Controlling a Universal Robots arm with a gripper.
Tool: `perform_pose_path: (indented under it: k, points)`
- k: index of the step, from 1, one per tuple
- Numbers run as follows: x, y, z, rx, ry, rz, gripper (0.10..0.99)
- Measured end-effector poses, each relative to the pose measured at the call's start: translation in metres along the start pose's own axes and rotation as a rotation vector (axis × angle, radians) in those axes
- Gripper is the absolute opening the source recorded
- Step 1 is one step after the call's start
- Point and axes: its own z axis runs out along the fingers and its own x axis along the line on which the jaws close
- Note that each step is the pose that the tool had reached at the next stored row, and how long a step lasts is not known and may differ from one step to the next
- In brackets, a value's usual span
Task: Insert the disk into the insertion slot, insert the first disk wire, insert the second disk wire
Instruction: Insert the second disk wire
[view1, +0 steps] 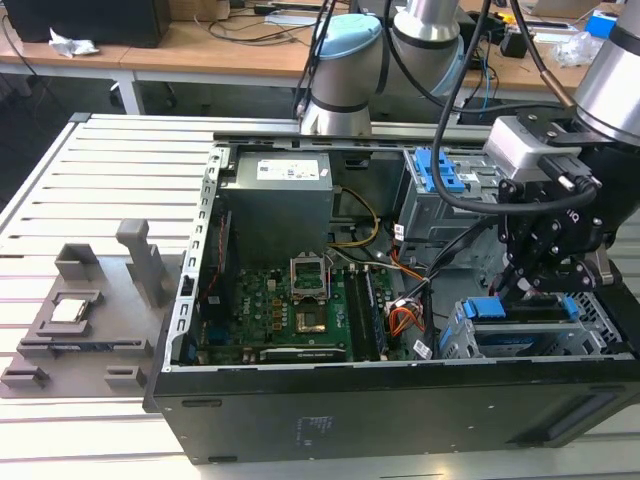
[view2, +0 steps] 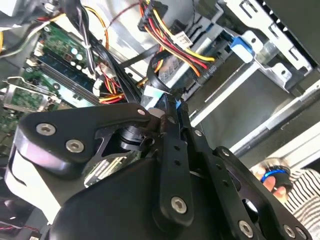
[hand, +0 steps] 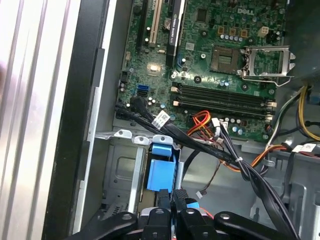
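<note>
One gripper (view1: 537, 283) hangs low inside the open computer case (view1: 300, 425), at the case's near corner on the exterior view's right. Its two black fingers (hand: 172, 212) stand pressed together in the first wrist view, with only a thin dark seam between them. Something thin may be pinched there, perhaps a connector, but I cannot tell what, so I judge the grip closed rather than name a load.

Just below the fingertips lies the disk (view1: 527, 309), its blue carrier (hand: 161, 172) seated flat in the insertion slot (view1: 500, 343), the low grey bay along the case's near wall. Being already housed, it looks finished with, and the gripper's place at the drive's inner end suits work on the wires.

Bundled wires (view2: 172, 47), red, yellow and black, run close past the gripper in the second wrist view, with orange ones (hand: 202, 122) crossing toward the motherboard (view1: 285, 310) at the case's middle. Further back stands a taller drive cage (view1: 440, 195) against the far wall.
</note>
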Motion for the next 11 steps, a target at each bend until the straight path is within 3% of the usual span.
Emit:
perform_pose_path:
  k: [1,4,11]
  points:
    - [0.0017,-0.0019,-0.0001,-0.002,-0.0039,0.000,0.145]
    - [0.0028,-0.0023,-0.0001,-0.002,-0.0039,0.000,0.145]
    - [0.0030,-0.0021,-0.0057,-0.004,0.0045,0.000,0.145]
